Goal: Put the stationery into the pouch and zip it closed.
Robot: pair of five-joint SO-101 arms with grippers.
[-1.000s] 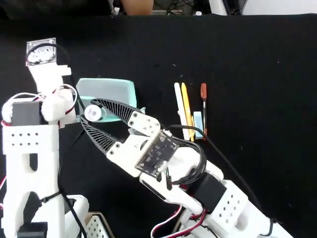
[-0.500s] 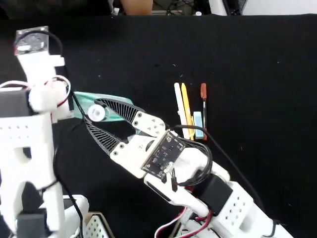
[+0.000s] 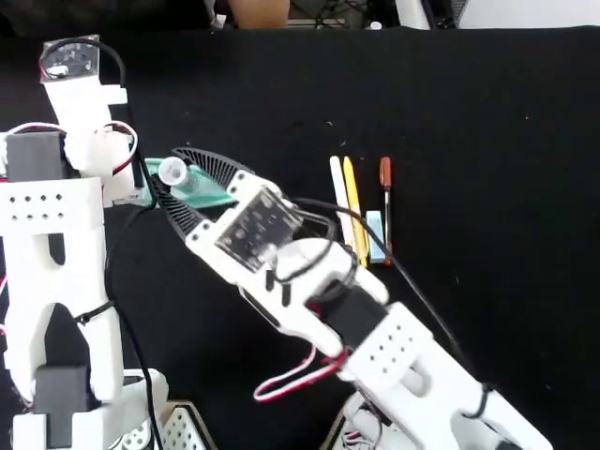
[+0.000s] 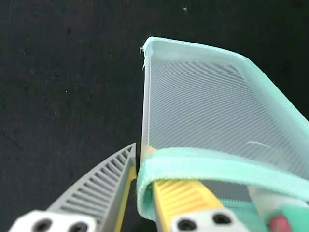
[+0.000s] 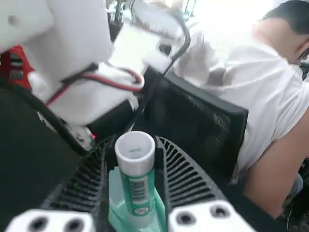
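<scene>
Right end effector (image 5: 134, 145) is pinching the glue stick (image 5: 136, 188) at the pouch (image 4: 203, 96); left end effector (image 4: 141, 159) is clamping its rim, ideally taut.

Crowded at the pouch, open room on its far side

The left arm (image 3: 56, 225) stands just left of the pouch (image 3: 212, 192). The right arm (image 3: 309, 291) covers its right end and near side, and the right gripper (image 3: 167, 173) grips a glue stick (image 3: 176, 172) over it. Pens (image 3: 354, 211) lie right of the pouch, past that arm. Beyond the pouch the table (image 3: 450, 112) is bare.
</scene>
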